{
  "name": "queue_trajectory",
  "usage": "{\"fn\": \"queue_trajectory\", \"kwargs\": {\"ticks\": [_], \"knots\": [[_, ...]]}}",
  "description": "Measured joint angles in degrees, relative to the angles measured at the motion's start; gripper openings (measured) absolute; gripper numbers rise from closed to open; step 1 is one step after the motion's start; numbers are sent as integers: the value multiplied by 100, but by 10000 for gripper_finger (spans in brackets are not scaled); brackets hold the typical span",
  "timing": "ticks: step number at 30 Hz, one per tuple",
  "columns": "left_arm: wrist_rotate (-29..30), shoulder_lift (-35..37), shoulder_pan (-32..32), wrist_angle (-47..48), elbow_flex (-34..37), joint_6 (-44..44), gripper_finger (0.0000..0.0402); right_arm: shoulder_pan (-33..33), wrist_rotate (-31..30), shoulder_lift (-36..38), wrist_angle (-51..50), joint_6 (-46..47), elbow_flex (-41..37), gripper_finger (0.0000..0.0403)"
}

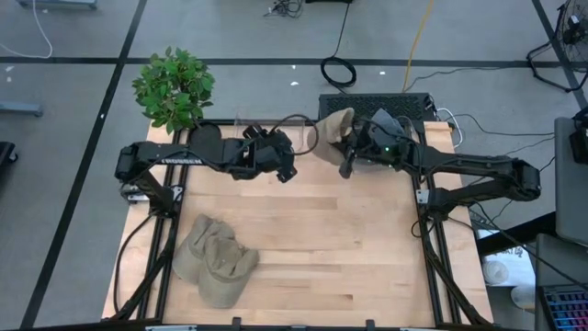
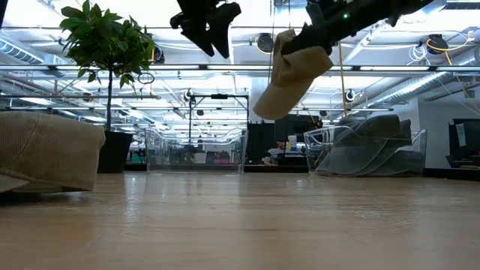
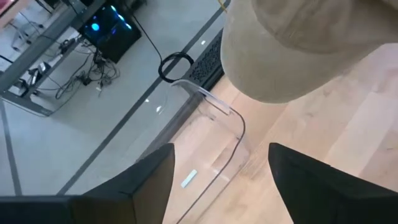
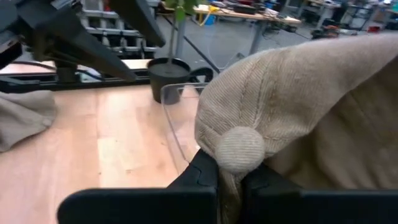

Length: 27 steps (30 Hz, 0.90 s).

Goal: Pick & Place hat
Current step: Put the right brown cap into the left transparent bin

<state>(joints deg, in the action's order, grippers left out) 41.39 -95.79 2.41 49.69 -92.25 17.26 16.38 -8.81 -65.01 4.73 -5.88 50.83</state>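
A tan corduroy hat [image 1: 331, 131] hangs high over the table's far middle, shut in my right gripper [image 1: 352, 152], which reaches in from the right. In the low view the hat [image 2: 289, 75] dangles well above the wood below that gripper [image 2: 319, 34]. My left gripper [image 1: 285, 164] hovers just left of the hat at a similar height, open and empty; its wrist view shows its fingers spread [image 3: 217, 180] with the hat [image 3: 292, 50] beyond them. More tan hats [image 1: 216, 262] lie piled on the table's near left. My right gripper pinches the hat's crown cloth right beside its top button [image 4: 239, 149] between the two fingers [image 4: 202, 177]. The cloth is bunched there, so the number of layers cannot be told. The hat is lifted clear and hangs slack below the fingers, brim end [image 2: 270, 109] lowest.
A clear plastic bin [image 2: 195, 150] stands at the table's far edge, also seen as a clear bin wall [image 3: 227, 134]. A second clear bin [image 2: 367, 146] farther right holds hats. A potted plant [image 1: 173, 87] stands at the far left corner. Bare wood [image 1: 340, 239] spans the middle.
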Motion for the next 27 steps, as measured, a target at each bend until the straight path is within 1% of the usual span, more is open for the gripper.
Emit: {"fn": "queue_trajectory", "kwargs": {"ticks": [5,8,11,14,17,21,27], "knots": [[-80,0,-25,0,0,-1,249,0,3,0,86,-89,0,0],[-171,-2,-17,0,0,49,247,2,4,1,306,-171,0,0],[-271,-2,-17,2,0,86,252,2,4,0,396,-242,0,0],[-284,-2,-21,4,0,-64,260,2,13,0,400,-239,0,0],[-287,-2,-20,10,0,-24,267,2,249,0,443,-239,0,0],[-285,-46,19,-89,0,-64,270,-2,383,6,771,-363,0,0],[-295,-66,246,-482,7,-66,254,-108,439,283,1402,-668,-7,0]]}}
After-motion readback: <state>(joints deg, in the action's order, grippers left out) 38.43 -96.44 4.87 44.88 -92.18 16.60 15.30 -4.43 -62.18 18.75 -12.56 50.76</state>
